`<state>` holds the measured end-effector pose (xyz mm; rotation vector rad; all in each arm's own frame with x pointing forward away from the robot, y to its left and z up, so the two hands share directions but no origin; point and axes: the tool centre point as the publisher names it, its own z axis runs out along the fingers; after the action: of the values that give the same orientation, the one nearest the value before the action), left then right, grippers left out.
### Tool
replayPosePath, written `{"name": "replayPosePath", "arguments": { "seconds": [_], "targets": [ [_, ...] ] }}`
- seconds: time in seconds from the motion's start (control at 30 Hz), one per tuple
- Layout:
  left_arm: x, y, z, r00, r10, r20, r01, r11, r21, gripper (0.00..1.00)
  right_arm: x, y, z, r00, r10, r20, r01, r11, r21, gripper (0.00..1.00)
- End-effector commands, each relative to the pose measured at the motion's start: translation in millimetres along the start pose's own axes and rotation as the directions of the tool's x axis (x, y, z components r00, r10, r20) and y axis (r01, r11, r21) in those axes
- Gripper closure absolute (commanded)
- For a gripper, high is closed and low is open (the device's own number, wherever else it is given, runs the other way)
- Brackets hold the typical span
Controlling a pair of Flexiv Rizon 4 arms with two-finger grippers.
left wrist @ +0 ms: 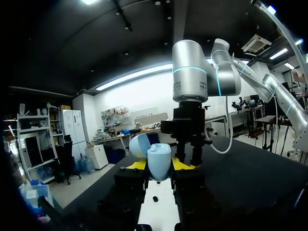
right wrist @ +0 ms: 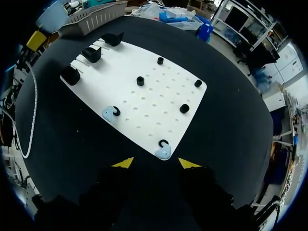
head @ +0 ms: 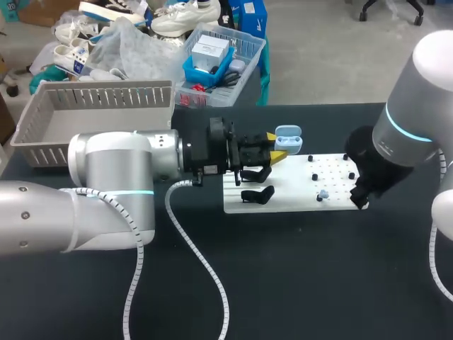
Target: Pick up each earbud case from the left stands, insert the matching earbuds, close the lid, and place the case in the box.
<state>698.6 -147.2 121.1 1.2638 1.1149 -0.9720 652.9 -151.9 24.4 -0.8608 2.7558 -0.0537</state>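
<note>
Earbud case (left wrist: 159,160), lid open, clamped in our left gripper (head: 275,145), our right gripper (right wrist: 156,163) apart above an earbud (right wrist: 162,153)

case (left wrist: 159,156): pale blue, lid open, in left hand (left wrist: 159,165) | earbuds (right wrist: 109,113): on board (right wrist: 120,72)

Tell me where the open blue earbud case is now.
In the head view, the earbud case is held in the left end effector, at the far edge of the white board.

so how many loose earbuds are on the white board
2: one earbud beside a black peg mid-board, the other earbud at the white board's edge just ahead of the right tool. None looks hidden.
</note>
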Motion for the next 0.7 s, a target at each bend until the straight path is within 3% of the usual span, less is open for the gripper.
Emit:
{"name": "replayPosePath", "arguments": {
  "seconds": [0.03,0.7],
  "targets": [
    [0.6,-0.1,0.0,1.000,0.001,0.002,-0.001,1.000,-0.002,1.00,-0.4,0.2,0.9,1.000,0.002,0.008,-0.003,1.000,0.008,0.48],
    [0.6,-0.1,0.0,1.000,0.001,0.002,-0.001,1.000,-0.002,1.00,-5.1,-0.1,4.4,1.000,0.005,0.019,-0.005,1.000,-0.004,0.53]
  ]
}}
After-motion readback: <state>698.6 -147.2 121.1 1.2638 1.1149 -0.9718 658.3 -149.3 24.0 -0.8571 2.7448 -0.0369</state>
